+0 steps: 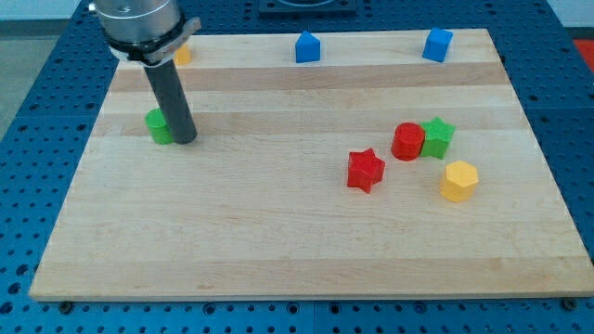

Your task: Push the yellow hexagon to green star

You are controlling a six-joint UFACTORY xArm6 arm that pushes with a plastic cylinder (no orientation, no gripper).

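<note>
The yellow hexagon (458, 180) sits on the wooden board at the view's right, just below and right of the green star (436, 137); a small gap separates them. The green star touches a red cylinder (407, 141) on its left. My tip (185, 139) is far off at the view's left, resting against the right side of a green block (159, 126) whose shape is partly hidden by the rod.
A red star (366, 170) lies left of the yellow hexagon. Two blue blocks (307, 47) (437, 44) sit along the view's top edge. A yellow-orange block (182, 54) is partly hidden behind the arm at top left. The board's (278, 241) edges border a blue perforated table.
</note>
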